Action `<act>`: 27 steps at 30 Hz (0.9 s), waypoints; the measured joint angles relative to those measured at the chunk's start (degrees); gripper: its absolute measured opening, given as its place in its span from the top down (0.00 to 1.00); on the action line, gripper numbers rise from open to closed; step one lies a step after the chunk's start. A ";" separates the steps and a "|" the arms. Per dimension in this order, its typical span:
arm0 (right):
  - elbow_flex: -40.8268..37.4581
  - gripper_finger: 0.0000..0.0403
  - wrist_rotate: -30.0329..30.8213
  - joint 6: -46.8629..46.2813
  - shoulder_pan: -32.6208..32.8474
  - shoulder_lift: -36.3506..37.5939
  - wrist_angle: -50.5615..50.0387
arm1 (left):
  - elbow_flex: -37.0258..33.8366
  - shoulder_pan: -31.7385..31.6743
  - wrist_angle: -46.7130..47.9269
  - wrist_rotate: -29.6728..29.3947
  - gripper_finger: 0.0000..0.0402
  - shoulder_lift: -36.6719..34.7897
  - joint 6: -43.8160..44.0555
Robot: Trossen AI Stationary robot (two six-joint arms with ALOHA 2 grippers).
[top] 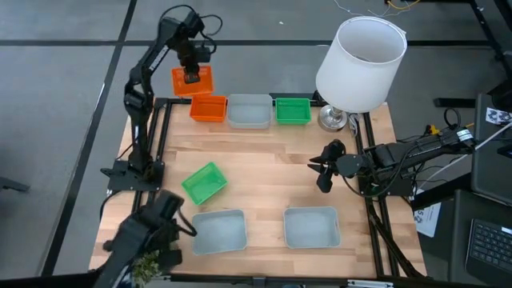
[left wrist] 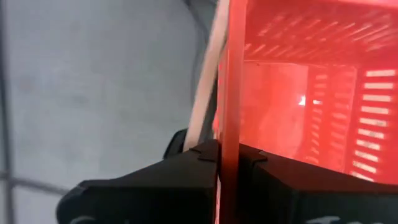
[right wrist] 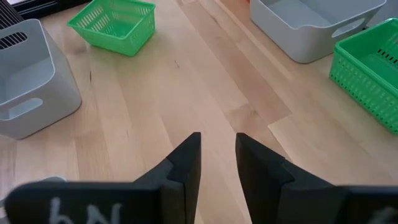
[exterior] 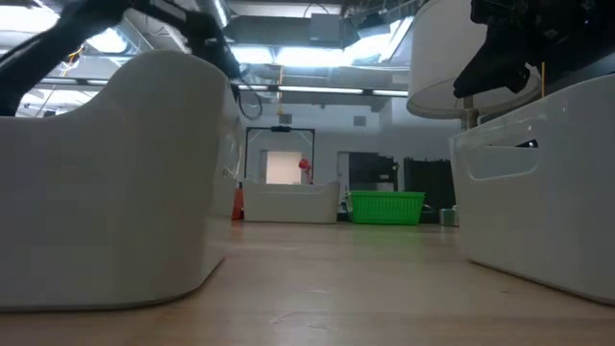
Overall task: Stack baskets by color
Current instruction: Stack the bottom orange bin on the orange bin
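Note:
My left gripper is shut on an orange basket, held in the air over the table's far left corner. Just nearer, a second orange basket stands on the table, first in a far-edge row with a grey basket and a green basket. Another green basket sits askew at mid-left. Two grey baskets stand along the near edge. My right gripper hovers open over bare wood at mid-right. My left gripper pinches one side wall of the orange basket at its rim, with one finger inside the basket and one outside. The fingers come from above, pointing steeply down. The basket hangs below them, clear of the table.
A big white lampshade on a metal base stands at the far right corner. A small potted plant sits at the near left corner. Bare wood lies in the table's middle.

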State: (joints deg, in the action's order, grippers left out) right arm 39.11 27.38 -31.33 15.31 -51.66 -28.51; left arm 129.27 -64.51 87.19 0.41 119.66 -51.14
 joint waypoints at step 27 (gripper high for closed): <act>0.00 0.75 0.02 0.33 0.00 0.00 -0.04 | -0.63 6.32 -0.59 -1.47 1.00 12.46 -6.51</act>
State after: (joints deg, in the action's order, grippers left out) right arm 39.11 27.40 -31.00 15.31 -51.66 -28.56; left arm 128.64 -58.19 86.60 -1.06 132.11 -57.65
